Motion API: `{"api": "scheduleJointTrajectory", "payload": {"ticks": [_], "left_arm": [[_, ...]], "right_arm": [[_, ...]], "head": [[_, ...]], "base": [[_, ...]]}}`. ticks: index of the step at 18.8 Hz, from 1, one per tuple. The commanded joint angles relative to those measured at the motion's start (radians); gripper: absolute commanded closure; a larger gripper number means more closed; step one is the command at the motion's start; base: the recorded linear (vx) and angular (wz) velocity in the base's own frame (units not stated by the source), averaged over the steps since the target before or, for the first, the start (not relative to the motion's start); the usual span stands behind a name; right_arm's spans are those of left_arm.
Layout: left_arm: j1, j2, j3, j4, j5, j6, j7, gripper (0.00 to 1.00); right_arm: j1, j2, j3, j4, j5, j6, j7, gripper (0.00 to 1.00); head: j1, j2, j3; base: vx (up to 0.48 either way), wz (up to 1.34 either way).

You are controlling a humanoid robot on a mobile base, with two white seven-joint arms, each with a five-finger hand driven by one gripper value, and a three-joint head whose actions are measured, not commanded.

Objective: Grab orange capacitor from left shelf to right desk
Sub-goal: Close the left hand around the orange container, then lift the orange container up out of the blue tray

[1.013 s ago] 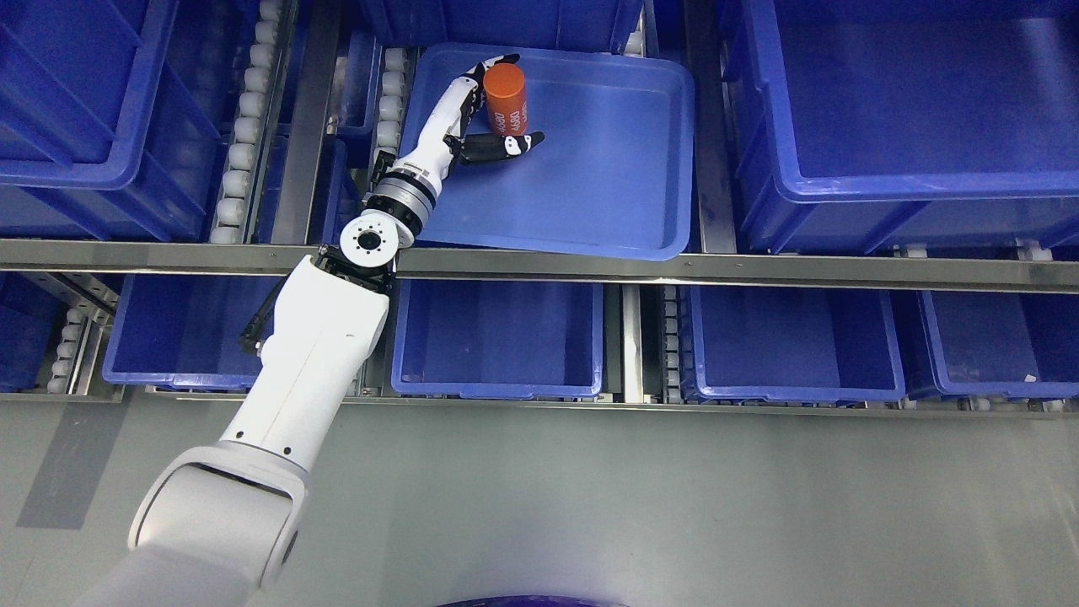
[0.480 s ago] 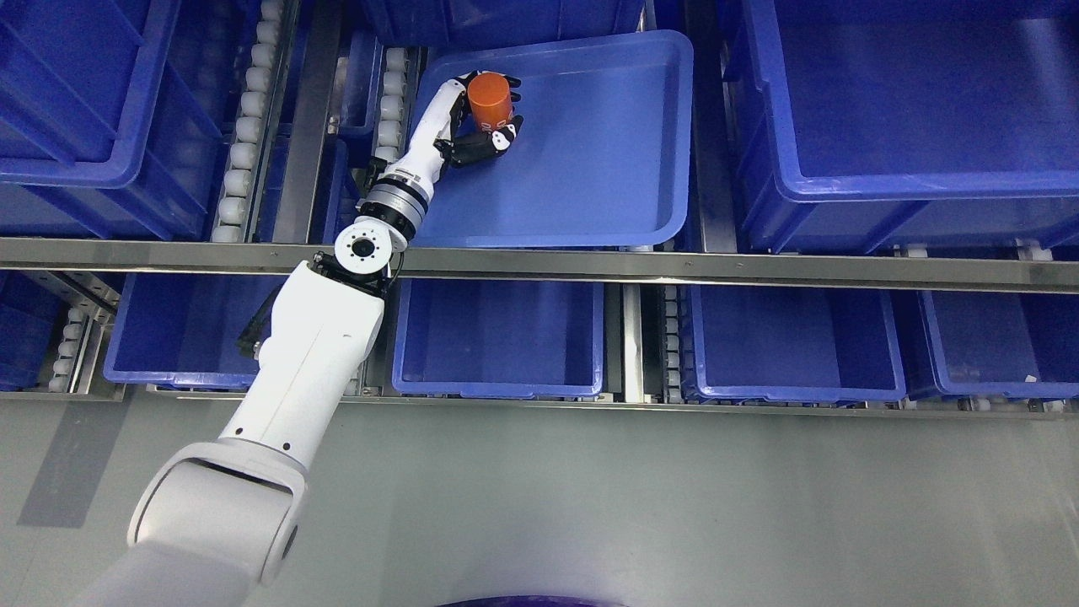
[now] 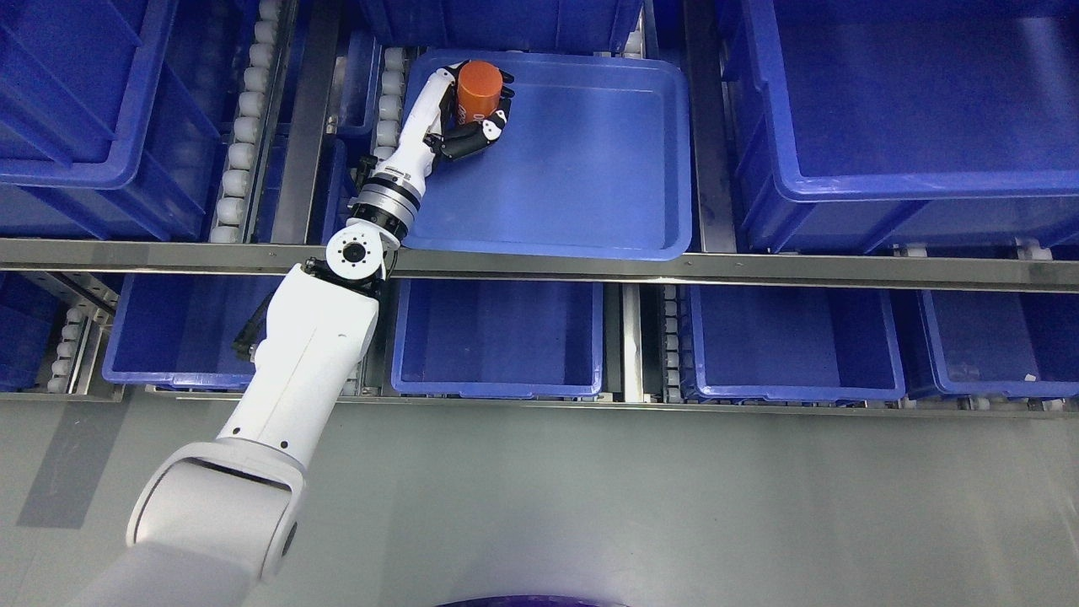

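Note:
The orange capacitor point(image 3: 478, 88) is a short orange cylinder with white print on its side. It is in my left hand point(image 3: 480, 105), whose fingers and thumb are wrapped around it. The hand is at the far left corner of a shallow blue tray point(image 3: 590, 160) on the upper shelf level. My left arm reaches up from the lower left, over the metal shelf rail point(image 3: 674, 268). Whether the capacitor still touches the tray floor I cannot tell. The right arm is out of view.
Deep blue bins stand at the upper left point(image 3: 84, 101) and upper right point(image 3: 910, 110). A row of blue bins point(image 3: 497, 337) sits on the lower shelf level. White roller tracks point(image 3: 240, 118) run beside the tray. Grey floor point(image 3: 632, 506) lies in front.
My left hand has closed around the capacitor and shifted slightly left with it. The tray tilted half a second ago and has settled back.

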State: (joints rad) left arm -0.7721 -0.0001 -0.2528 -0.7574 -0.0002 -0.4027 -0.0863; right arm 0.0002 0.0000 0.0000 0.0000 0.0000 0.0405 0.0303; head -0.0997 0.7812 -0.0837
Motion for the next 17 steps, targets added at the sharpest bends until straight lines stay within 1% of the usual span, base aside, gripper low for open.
{"api": "scheduleJointTrajectory", "payload": {"ticks": [1,5,8,10,13,17], "left_arm": [[-0.012,0.018,0.061,-0.092,0.04,-0.021,-0.003,1.0],[0.013,0.018,0.122,-0.265,0.072,-0.044,-0.007,0.99],[0.114,0.018,0.158,-0.409,0.092,-0.12,-0.007,0.99],[0.219,0.018,0.165,-0.552,0.097,-0.159,-0.007,0.99],[0.327,0.018,0.174,-0.715,0.111,-0.173,-0.007,0.99],[0.427,0.018,0.155,-0.856,0.111,-0.176,-0.007,0.99]], "right_arm": [[0.034,-0.017,-0.011,-0.023,0.0,-0.001,0.0,0.0],[0.034,-0.017,-0.012,-0.023,0.0,-0.001,0.0,0.0],[0.034,-0.017,-0.011,-0.023,0.0,-0.001,0.0,0.0],[0.034,-0.017,-0.011,-0.023,0.0,-0.001,0.0,0.0],[0.034,-0.017,-0.012,-0.023,0.0,-0.001,0.0,0.0],[0.034,-0.017,-0.012,-0.023,0.0,-0.001,0.0,0.0]], "head": [[0.0,0.0,0.0],[0.0,0.0,0.0],[0.0,0.0,0.0],[0.0,0.0,0.0],[0.0,0.0,0.0],[0.0,0.0,0.0]], "base": [[0.0,0.0],[0.0,0.0],[0.0,0.0],[0.0,0.0],[-0.007,0.04],[-0.058,0.12]]}}
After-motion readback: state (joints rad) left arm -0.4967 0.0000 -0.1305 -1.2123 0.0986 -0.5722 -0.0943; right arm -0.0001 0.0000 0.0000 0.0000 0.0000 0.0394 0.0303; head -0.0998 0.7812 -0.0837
